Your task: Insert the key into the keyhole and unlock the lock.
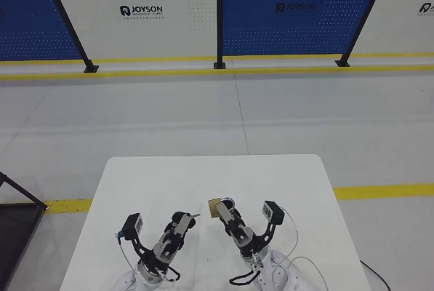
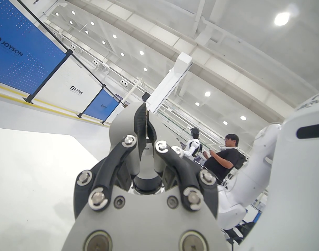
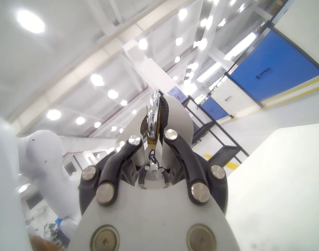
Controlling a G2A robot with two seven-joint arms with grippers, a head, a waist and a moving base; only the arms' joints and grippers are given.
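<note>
Over the near half of the white table (image 1: pixel 202 171), from the left: pinched tight between the closed fingers of the left gripper (image 1: pixel 190 217), held off the tabletop, the thin metal key (image 1: pixel 195 215), aimed rightward; from the left wrist, seen merely as a narrow edge between the dark pads. Just right of the key, very near its tip, contact impossible to judge: the brass lock (image 1: pixel 214 209), clamped in the closed right gripper (image 1: pixel 223 206), likewise off the table; from the right wrist, shiny shackle (image 3: pixel 153 113) standing up between the fingers, brass body below it toward the palm.
</note>
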